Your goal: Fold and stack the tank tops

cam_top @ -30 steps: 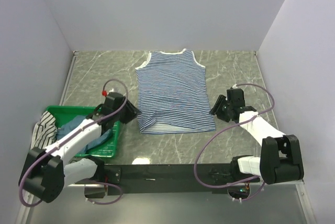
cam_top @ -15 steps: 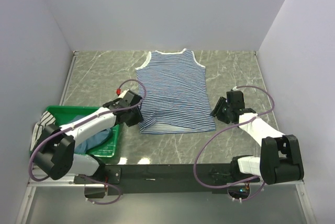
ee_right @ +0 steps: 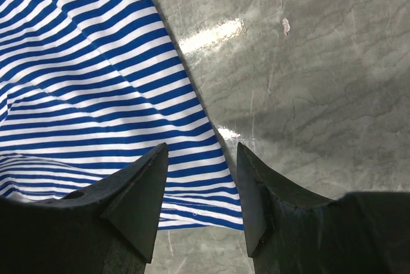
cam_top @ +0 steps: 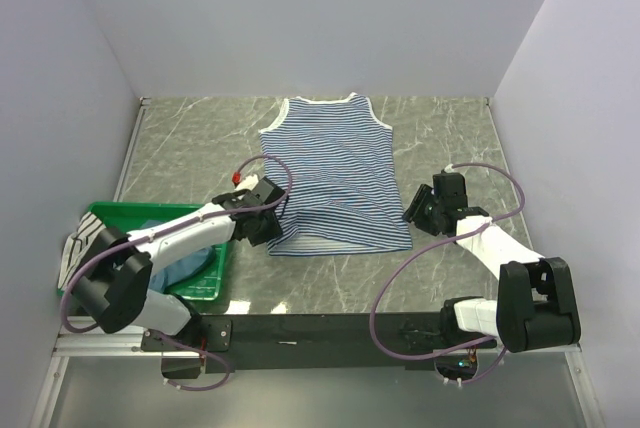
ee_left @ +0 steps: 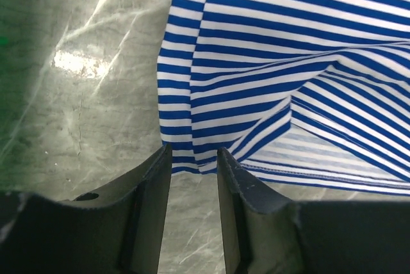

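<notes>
1. Soft, light, limp cloth: navy-and-white striped tank top (cam_top: 335,173), likely to sag and crease when lifted. Probably best pinched at the two hem corners.
2. Spread flat on the marbled table (cam_top: 450,128), long axis running near to far, with hem toward the arms and neck and straps toward the back wall.
3. Left gripper (ee_left: 192,159) at the hem's left corner, right gripper (ee_right: 202,152) at its right corner. Jaws of both moderately parted, gripping nothing.

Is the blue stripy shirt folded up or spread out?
Spread out. The navy-and-white striped tank top lies open on the table, both straps and hem showing, slightly wrinkled.
</notes>
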You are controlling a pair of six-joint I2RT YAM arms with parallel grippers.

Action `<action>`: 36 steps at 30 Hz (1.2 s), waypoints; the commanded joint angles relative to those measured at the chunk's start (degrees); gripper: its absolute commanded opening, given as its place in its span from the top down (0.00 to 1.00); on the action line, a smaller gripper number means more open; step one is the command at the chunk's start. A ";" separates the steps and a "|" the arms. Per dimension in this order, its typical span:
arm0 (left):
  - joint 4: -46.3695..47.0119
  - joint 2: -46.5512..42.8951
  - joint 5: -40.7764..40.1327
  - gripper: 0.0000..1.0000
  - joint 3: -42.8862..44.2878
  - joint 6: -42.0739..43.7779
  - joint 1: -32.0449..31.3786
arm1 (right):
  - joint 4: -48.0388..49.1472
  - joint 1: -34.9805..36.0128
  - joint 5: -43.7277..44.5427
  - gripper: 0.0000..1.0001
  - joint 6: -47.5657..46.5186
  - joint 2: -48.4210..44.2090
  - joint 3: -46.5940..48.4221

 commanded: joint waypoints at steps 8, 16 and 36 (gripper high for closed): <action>-0.67 4.68 -4.15 0.61 3.16 -2.84 -1.78 | 2.54 0.11 0.97 0.46 -0.54 -0.29 0.69; -0.23 7.22 -5.30 0.72 3.43 -3.28 -1.79 | 3.42 0.11 0.36 0.47 -0.37 0.76 0.60; -10.25 -8.68 -11.89 0.99 8.61 -5.47 -1.79 | -4.40 0.20 -0.25 0.46 -0.99 -1.08 -0.72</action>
